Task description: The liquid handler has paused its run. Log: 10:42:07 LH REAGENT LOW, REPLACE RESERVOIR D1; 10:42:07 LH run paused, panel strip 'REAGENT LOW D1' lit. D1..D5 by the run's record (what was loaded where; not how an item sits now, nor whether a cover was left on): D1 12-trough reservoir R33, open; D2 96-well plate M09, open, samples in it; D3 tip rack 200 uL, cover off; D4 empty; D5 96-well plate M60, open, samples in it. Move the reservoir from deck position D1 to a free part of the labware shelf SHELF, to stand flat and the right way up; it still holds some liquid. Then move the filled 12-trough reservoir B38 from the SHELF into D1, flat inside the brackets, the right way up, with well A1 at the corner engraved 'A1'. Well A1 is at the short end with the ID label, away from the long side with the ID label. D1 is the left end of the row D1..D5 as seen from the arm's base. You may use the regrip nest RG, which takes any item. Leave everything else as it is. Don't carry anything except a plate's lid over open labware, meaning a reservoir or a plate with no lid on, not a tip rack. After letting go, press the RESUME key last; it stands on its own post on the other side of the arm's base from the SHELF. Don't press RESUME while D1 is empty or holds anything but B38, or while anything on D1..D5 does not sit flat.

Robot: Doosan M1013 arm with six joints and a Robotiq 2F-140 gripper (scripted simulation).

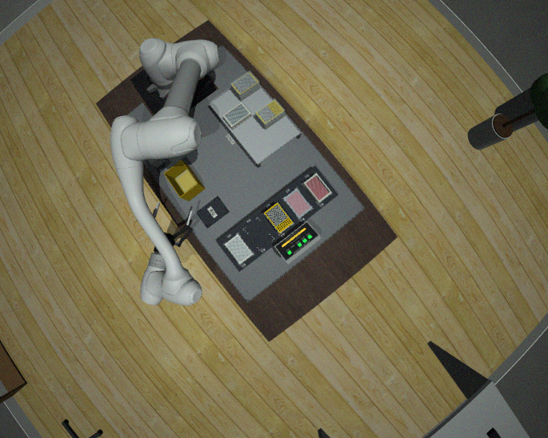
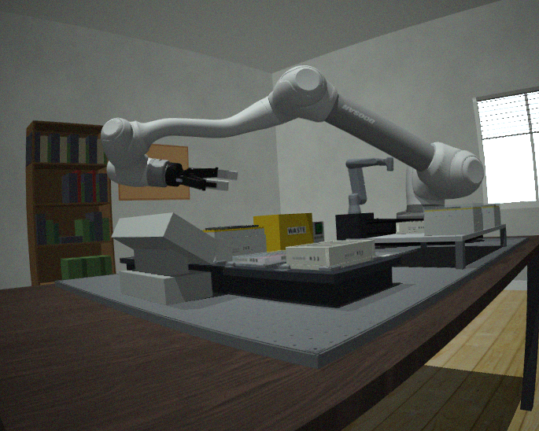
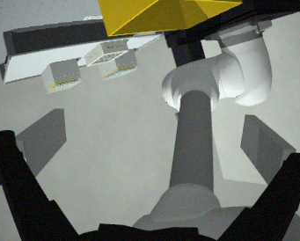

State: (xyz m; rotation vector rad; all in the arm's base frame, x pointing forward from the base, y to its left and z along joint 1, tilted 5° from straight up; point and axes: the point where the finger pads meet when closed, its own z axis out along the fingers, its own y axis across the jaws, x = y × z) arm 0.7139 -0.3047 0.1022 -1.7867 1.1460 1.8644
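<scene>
The reservoir (image 1: pixel 317 187) (image 2: pixel 330 252) stands in D1, the deck row's end nearest the shelf; it looks red from above and sits flat. The raised grey shelf (image 1: pixel 269 141) (image 2: pixel 399 236) holds three boxes: one at the back (image 1: pixel 245 83), one white-rimmed (image 1: pixel 237 114) and one yellow-rimmed (image 1: pixel 270 112). Their labels are too small to read, so I cannot tell which is B38. My gripper (image 1: pixel 173 209) (image 2: pixel 227 179) (image 3: pixel 153 127) is open and empty. It hangs high at the table's edge near the waste bin, far from the deck and the shelf.
Along the row from D1 stand a pink plate (image 1: pixel 296 202), a yellow tip rack (image 1: pixel 278 217), an empty place and a white plate (image 1: pixel 238 248). The lit panel (image 1: pixel 296 241) is beside the row. The yellow waste bin (image 1: pixel 184 180) (image 2: pixel 288 229) and the dark regrip nest (image 1: pixel 215 210) lie near the gripper.
</scene>
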